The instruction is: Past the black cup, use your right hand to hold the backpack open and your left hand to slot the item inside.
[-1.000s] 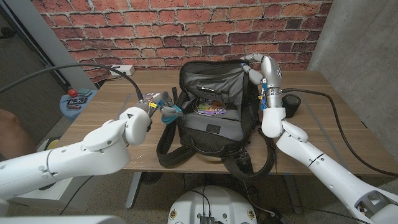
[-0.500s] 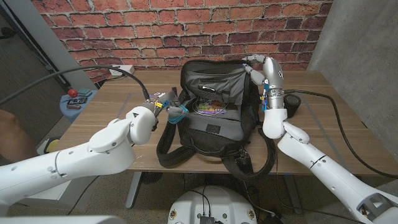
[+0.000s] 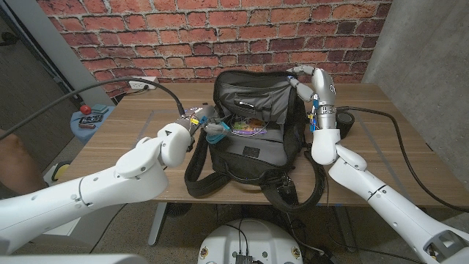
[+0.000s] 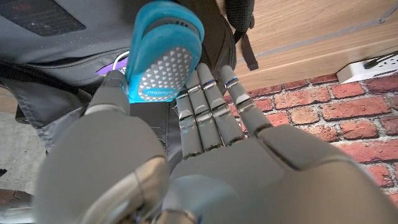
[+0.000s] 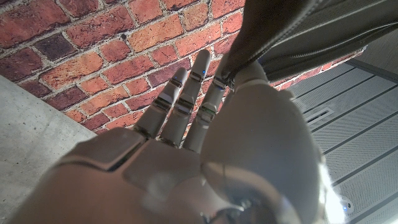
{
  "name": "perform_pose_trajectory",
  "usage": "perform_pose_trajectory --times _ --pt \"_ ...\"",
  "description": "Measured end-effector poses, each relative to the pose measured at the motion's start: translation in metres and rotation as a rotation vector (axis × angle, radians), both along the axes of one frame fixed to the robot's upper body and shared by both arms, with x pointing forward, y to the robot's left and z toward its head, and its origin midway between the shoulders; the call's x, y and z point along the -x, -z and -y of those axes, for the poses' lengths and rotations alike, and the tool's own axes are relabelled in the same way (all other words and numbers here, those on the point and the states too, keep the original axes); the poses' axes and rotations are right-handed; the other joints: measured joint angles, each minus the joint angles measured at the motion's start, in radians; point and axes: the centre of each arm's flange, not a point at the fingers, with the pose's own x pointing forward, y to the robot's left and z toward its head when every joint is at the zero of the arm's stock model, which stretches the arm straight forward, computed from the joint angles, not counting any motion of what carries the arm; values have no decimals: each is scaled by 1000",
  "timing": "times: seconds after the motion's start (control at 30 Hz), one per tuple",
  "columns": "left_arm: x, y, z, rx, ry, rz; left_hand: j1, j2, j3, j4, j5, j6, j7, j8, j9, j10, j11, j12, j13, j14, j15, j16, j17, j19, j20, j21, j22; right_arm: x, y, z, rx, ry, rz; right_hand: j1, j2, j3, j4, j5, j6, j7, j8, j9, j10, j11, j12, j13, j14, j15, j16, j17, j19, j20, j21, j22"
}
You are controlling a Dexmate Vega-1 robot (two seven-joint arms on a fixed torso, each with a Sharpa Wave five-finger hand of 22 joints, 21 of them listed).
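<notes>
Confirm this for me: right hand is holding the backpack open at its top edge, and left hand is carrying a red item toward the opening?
Not quite. The item in the left hand is blue, as the left wrist view shows. The right hand does hold the backpack open.

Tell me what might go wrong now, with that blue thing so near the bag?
The left hand pinches the blue item only at its end, so it could slip out. It hangs at the backpack's rim and might catch there. The right hand grips just the flap's edge; if that slips, the opening may sag shut.
</notes>
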Motion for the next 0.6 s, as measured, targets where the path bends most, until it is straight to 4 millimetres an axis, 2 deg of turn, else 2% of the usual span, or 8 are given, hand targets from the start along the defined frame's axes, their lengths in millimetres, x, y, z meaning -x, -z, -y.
perform_pose_trajectory --times 0.23,0.27,0.6 --pt "2 -1 5 -22 21 4 0 0 1 -2 0 2 2 0 0 3 3 0 3 0 0 0 0 0 0 0 0 1 1 2 -1 3 0 1 -1 0 0 0 0 0 0 0 0 0 0 0 0 0 0 0 0 0 0 0" --pt "-5 -1 11 -2 30 -4 0 0 1 -2 0 2 2 0 0 3 3 0 4 0 0 0 0 0 0 0 0 1 1 3 -3 -1 -8 1 -1 0 0 0 0 0 0 0 0 0 0 0 0 0 0 0 0 0 0 0" --pt "-8 2 27 -12 78 -31 0 0 1 -2 2 3 3 0 0 3 3 0 9 6 -5 0 5 0 0 0 0 1 3 6 -9 1 -12 3 -2 -3 -3 0 0 0 0 0 -2 2 0 5 0 0 -8 0 0 0 0 0"
